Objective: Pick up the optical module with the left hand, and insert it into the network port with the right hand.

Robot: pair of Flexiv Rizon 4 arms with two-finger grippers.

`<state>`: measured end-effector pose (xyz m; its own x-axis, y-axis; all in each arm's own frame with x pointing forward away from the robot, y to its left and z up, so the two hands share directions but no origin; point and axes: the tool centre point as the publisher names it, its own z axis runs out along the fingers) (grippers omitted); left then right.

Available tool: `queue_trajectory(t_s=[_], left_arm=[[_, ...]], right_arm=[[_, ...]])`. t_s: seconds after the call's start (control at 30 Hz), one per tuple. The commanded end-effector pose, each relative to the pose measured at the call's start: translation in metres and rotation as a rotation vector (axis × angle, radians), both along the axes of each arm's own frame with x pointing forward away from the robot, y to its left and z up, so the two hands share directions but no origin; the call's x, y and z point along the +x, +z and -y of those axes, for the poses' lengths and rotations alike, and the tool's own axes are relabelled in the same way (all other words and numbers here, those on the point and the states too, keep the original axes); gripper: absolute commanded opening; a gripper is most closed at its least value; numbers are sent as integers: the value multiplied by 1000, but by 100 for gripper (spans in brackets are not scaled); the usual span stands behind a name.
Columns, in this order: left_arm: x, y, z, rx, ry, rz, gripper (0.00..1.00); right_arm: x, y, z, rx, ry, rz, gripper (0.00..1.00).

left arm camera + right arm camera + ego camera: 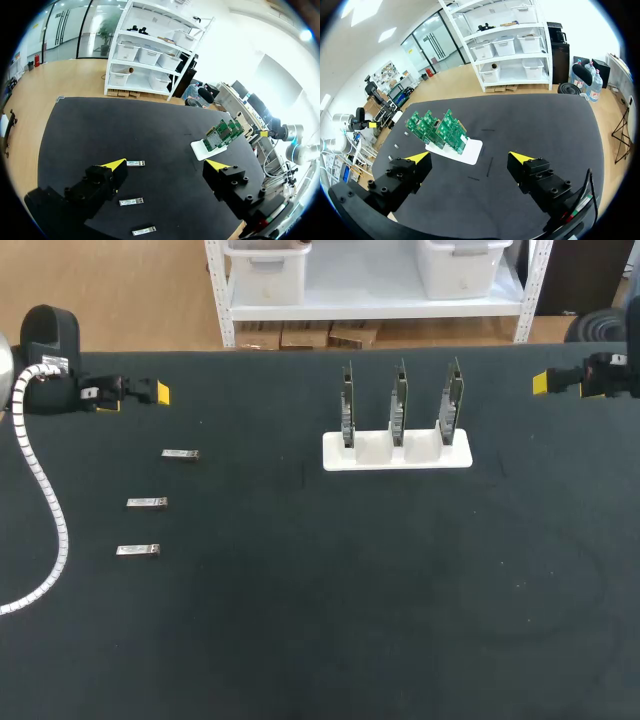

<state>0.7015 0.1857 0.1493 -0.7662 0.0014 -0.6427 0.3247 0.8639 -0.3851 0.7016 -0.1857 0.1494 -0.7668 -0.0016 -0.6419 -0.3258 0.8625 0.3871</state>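
Black table (300,640), three slim silver optical modules (147,503), left gripper (166,164) and right gripper (469,157) released

Our left end effector (165,164) and right end effector (469,157) are matte black and blocky. Each finger (235,182) is dotted with round screw holes and capped by a bright yellow wedge tip (521,157). In the head view a white spiral-wrapped cable (42,495) trails toward seven o'clock from the rounded black housing (50,332) on our left arm.
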Motion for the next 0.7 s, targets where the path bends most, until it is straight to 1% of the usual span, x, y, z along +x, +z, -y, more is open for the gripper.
queue_trajectory(t_s=[0.03, 0.2, 0.23, 0.27, 0.33, 0.4, 0.43, 0.5, 0.53, 0.57, 0.63, 0.7], left_arm=[[0, 1, 0, 3, 2, -2, 100], [0, 1, 0, 3, 2, -2, 100], [-1, 1, 2, 38, 1, 18, 100], [-1, 2, 3, 26, -9, 30, 100], [-1, 3, 3, 38, -8, 48, 100], [1, 2, 4, 80, -14, 85, 100], [1, 2, 4, 88, -15, 99, 100], [6, 1, 4, 146, -35, 147, 100], [7, 0, 4, 154, -38, 156, 100], [10, -1, 3, 172, -65, 162, 100], [16, -5, 1, 214, -78, 189, 100], [22, -8, -2, 242, -144, 187, 100]], right_arm=[[-2, 1, -1, -6, -7, 0, 100], [-2, 1, -1, -6, -7, 0, 100], [-2, 1, -1, -6, -7, 0, 100], [-2, 1, -1, -6, -7, 0, 100], [-2, 1, -1, -6, -7, 0, 100], [-2, 1, -1, -6, -7, 0, 100], [-2, 1, -1, -6, -7, 0, 100], [-2, 1, -1, -6, -7, 0, 100], [-2, 1, -1, -6, -7, 0, 100], [-2, 1, -1, -6, -7, 0, 100], [-2, 1, -1, -6, -7, 0, 100], [-2, 1, -1, -6, -7, 0, 100]])
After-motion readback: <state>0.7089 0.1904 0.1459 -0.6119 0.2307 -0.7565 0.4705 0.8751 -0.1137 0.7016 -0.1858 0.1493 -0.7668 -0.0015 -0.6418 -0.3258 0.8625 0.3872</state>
